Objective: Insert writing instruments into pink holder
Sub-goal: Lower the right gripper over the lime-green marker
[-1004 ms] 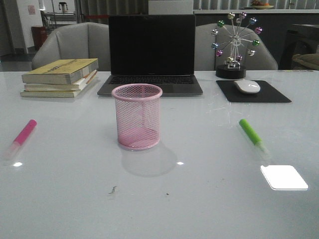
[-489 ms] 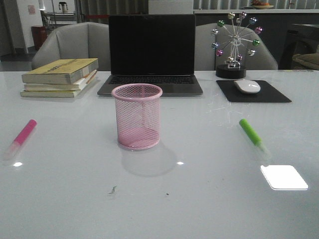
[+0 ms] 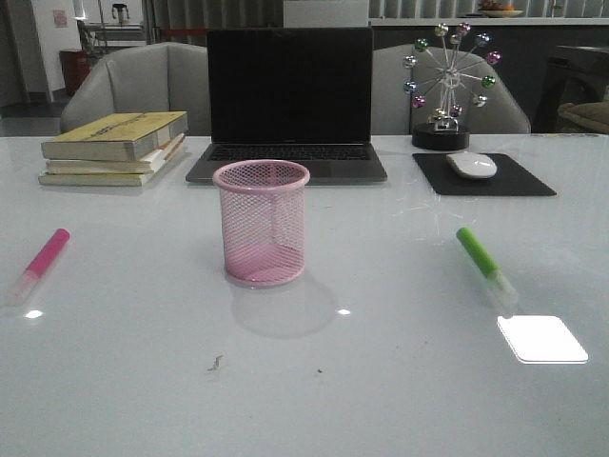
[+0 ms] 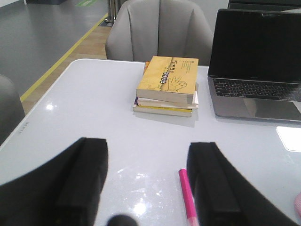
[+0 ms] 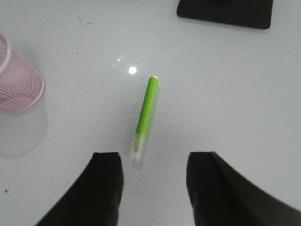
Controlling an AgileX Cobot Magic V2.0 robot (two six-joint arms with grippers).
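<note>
Both markers (image 3: 42,261) outside holder (image 3: 262,224)

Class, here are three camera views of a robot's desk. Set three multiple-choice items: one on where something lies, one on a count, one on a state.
1. The green highlighter lies where from the pink holder?
A robot's right
B robot's left
C inside it

2. How many highlighters are on the table?
A one
B two
C three

3. The pink holder is
A tipped over
B upright, empty
C upright, holding a marker

Answers: 1 A, front view shows it right; 2 B, green plus the pink highlighter; 3 B, only mesh shows.
</note>
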